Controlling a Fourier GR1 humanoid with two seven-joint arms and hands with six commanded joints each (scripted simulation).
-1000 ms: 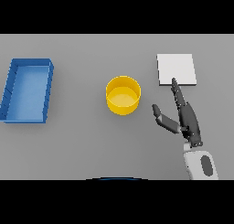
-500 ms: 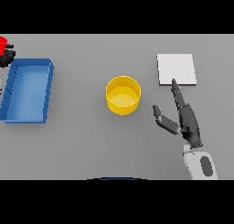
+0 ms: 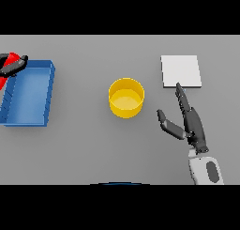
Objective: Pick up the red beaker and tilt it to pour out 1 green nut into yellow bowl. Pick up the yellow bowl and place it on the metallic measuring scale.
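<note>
Step one was underway: left hand (image 3: 13, 65) was curled around the red beaker (image 3: 6, 70) at the far left edge, above the blue tray (image 3: 28, 94). Yellow bowl (image 3: 126, 97) sat mid-tabletop, well apart. Right hand (image 3: 190, 123) idled, fingers straight, holding nothing, near the scale (image 3: 181, 71). Next, probably: carry the beaker over the bowl and tilt gently.

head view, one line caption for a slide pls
Left hand grips red beaker over blue tray; right hand open beside yellow bowl.
</note>
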